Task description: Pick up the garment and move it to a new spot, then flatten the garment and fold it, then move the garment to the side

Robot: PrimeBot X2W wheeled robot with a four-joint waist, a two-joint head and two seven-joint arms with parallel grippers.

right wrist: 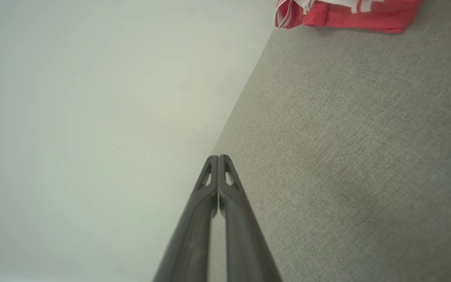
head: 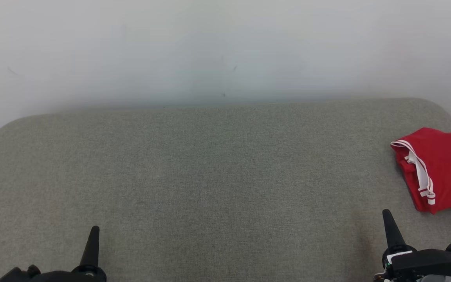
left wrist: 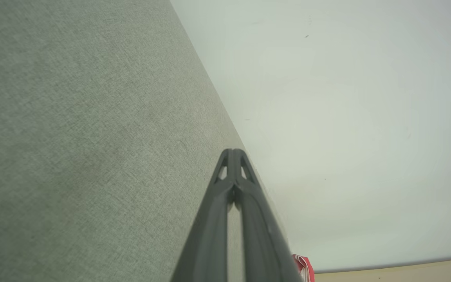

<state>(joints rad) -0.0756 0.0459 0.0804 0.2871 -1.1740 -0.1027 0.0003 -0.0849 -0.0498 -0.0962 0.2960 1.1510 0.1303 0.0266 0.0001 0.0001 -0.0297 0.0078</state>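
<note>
The garment (head: 442,168) is red with white striped trim and lies folded at the far right of the grey fabric surface (head: 217,176), partly cut off by the frame edge. A strip of the garment (right wrist: 347,13) runs along the top of the right wrist view, and a small bit of the garment (left wrist: 303,266) peeks out beside the left fingers. My right gripper (head: 386,213) is shut and empty at the lower right, just in front of the garment and apart from it. At the lower left, my left gripper (head: 94,229) is shut too, holding nothing. Tips of the left gripper (left wrist: 232,150) and right gripper (right wrist: 218,156) are far apart.
A pale wall (head: 225,51) rises right behind the grey surface's far edge. The surface has rounded back corners and stretches wide between the two grippers.
</note>
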